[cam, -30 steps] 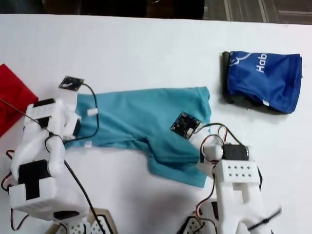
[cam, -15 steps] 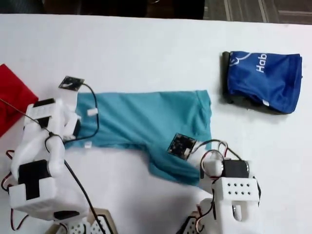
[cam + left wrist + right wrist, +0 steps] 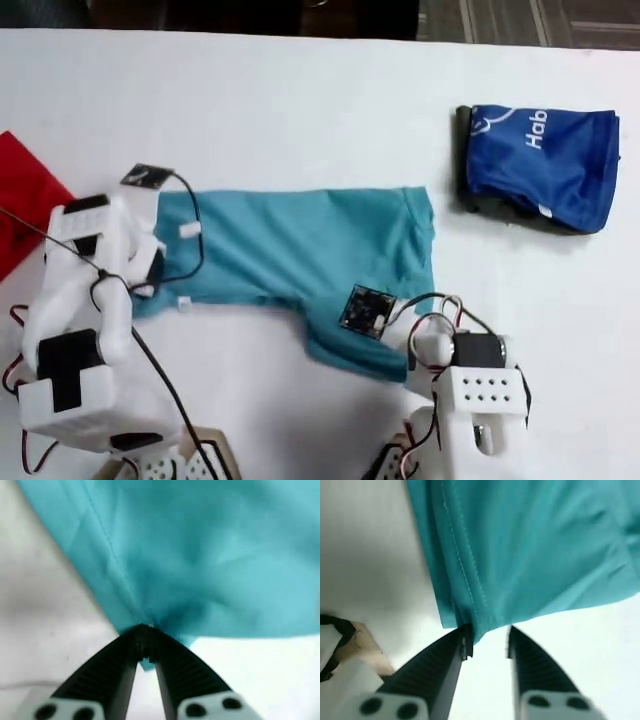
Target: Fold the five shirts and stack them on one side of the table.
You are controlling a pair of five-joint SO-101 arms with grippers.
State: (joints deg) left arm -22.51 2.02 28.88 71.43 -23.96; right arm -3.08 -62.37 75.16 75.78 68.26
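Note:
A teal shirt [image 3: 300,250] lies spread across the middle of the table. My left gripper [image 3: 145,652] is shut on a bunched fold of the shirt's left end [image 3: 150,285]. My right gripper [image 3: 489,637] is open at the shirt's near hem [image 3: 470,615], and the cloth edge touches one finger [image 3: 462,642]. In the high view the right arm [image 3: 470,385] stands at the shirt's lower right corner. A folded blue shirt [image 3: 545,165] rests on a dark garment [image 3: 465,160] at the far right. A red shirt [image 3: 25,200] lies at the left edge.
The white table [image 3: 300,110] runs bare behind the teal shirt and between it and the blue stack. Loose cables [image 3: 190,250] from the left arm trail over the shirt. A tan block [image 3: 215,460] sits at the near edge between the arm bases.
The right arm has drawn back toward the near edge, from the middle of the shirt to its lower hem. The shirt's lower flap shifted slightly. The left arm nudged a little left.

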